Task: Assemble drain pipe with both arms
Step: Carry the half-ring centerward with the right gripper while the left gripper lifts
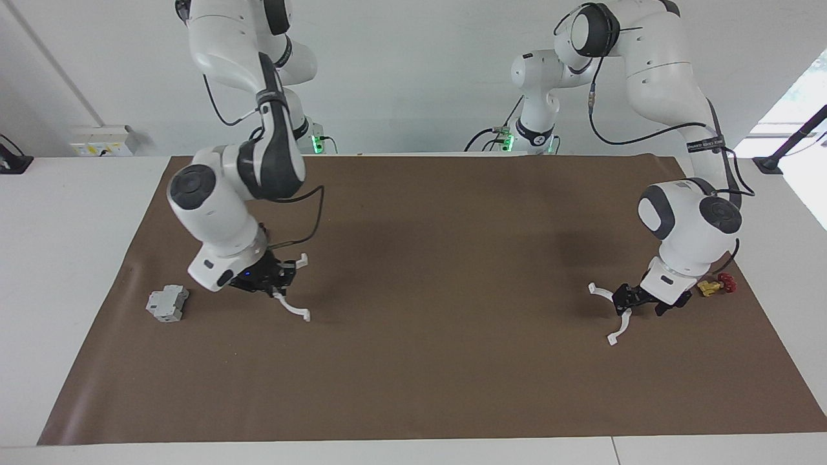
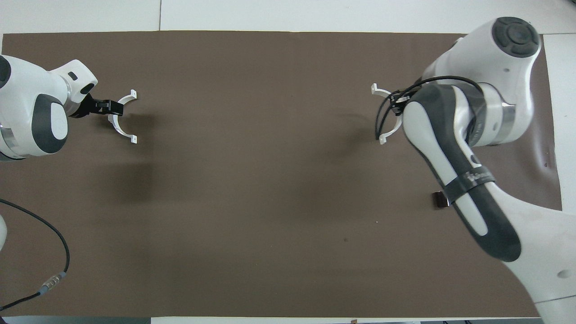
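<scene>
Gripping one white half-ring clear of the mat, the right gripper pinches it for joining. The left gripper, fingers spread, straddles the other half-ring, ready to pinch.

A white surface carries a large brown mat that covers most of its width; bare white margins remain at both ends and along the edge farthest from the robots, where a seam divides the top into panels. A plain pale wall rises at the robots' end. A white socket box sits at the foot of that wall, toward the right arm's end, beside a slanted wall conduit. Toward the left arm's end, bright daylight enters through a window, with a dark stand before it. Soft shadows fall on the mat.
</scene>
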Robot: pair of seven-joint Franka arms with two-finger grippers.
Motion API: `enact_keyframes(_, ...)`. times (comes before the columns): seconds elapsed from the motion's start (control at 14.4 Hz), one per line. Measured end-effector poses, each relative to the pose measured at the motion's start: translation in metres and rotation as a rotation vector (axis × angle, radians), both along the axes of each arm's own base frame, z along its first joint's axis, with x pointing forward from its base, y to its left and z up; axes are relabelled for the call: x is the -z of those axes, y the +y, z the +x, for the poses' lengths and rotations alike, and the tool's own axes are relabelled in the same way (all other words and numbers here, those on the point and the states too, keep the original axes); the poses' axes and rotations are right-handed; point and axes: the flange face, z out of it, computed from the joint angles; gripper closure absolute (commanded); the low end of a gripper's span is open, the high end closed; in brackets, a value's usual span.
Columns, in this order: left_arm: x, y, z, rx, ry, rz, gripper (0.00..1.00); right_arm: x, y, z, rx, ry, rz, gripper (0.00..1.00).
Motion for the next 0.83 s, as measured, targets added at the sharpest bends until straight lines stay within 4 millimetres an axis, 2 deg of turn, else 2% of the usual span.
enact_keyframes(0.07,0.001,-0.003,0.001,0.003,-0.005,-0.003,0.05,-0.002,0.045,-0.007,0.042,0.001,0.000,1.00)
enact_keyframes(0.21,0.005,-0.006,0.000,0.005,-0.001,-0.006,0.05,0.016,0.120,-0.024,0.116,0.000,-0.005,1.00)
enact_keyframes(0.28,0.007,-0.006,-0.001,0.005,0.002,-0.006,0.06,0.030,0.151,-0.032,0.136,-0.012,-0.005,1.00)
enact_keyframes(0.35,0.008,-0.006,-0.001,0.005,0.003,-0.006,0.11,0.045,0.176,-0.037,0.144,-0.031,0.001,1.00)
enact_keyframes(0.42,0.009,-0.006,-0.001,0.005,0.005,-0.006,0.16,0.057,0.192,-0.038,0.145,-0.056,0.008,1.00)
enact_keyframes(0.49,0.009,-0.006,-0.001,0.005,0.008,-0.007,0.30,0.066,0.196,-0.037,0.146,-0.069,0.011,1.00)
enact_keyframes(0.55,0.010,-0.005,-0.002,0.004,0.017,-0.007,0.62,0.072,0.194,-0.034,0.149,-0.071,0.009,1.00)
enact_keyframes(0.62,0.011,-0.004,-0.003,0.001,0.030,-0.008,0.85,0.076,0.192,-0.033,0.148,-0.070,0.004,1.00)
enact_keyframes(0.69,0.012,-0.003,-0.004,-0.005,0.040,-0.012,1.00,0.078,0.194,-0.034,0.132,-0.070,-0.003,1.00)
enact_keyframes(0.83,0.013,-0.003,-0.005,-0.027,0.048,-0.032,1.00,0.086,0.199,-0.038,0.089,-0.067,-0.018,1.00)
